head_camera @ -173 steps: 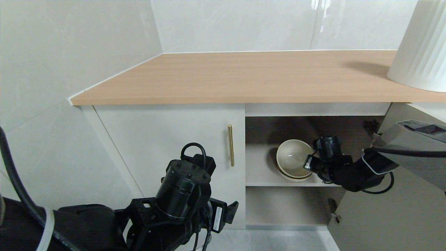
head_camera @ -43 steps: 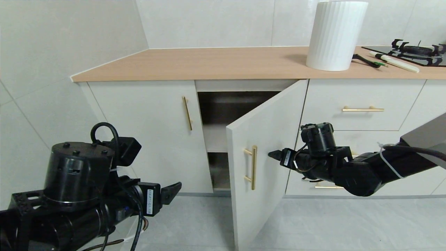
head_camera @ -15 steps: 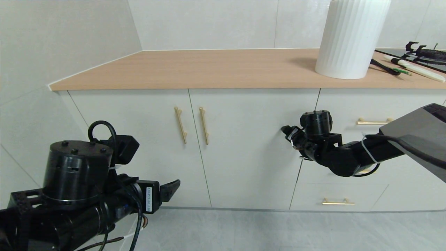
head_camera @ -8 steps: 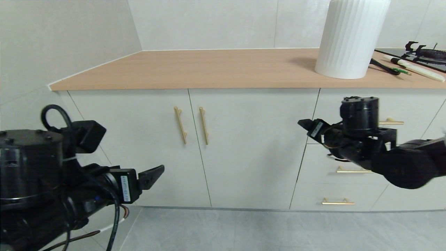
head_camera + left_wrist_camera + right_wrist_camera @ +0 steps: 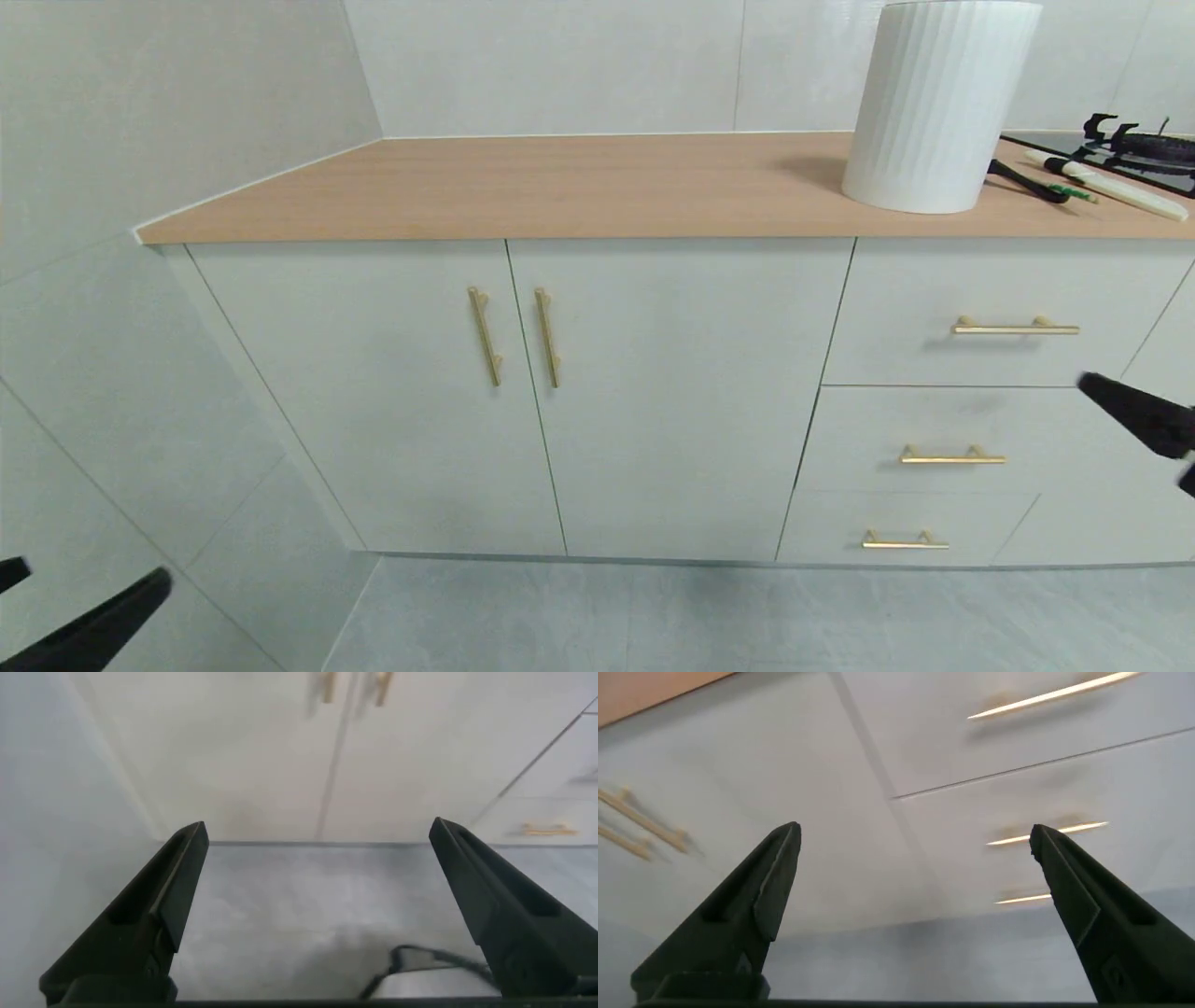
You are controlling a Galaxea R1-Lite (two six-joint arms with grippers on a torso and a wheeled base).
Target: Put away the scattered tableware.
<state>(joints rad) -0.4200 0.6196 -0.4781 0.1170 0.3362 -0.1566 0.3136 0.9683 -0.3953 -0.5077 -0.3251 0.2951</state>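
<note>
The left claw (image 5: 318, 833) hangs low over the floor (image 5: 308, 915), fingers wide apart and empty. The right claw (image 5: 915, 833), equally spread and holding nothing, faces the drawers (image 5: 999, 317). The two cabinet doors (image 5: 523, 401) beside them stand shut. Up on the worktop (image 5: 560, 187), past the white canister (image 5: 938, 103), two utensils (image 5: 1111, 187) lie beside the stove (image 5: 1134, 145). These are likely not part of the tableware to stow. The task looks done, with the bowls in the closed cabinet.
</note>
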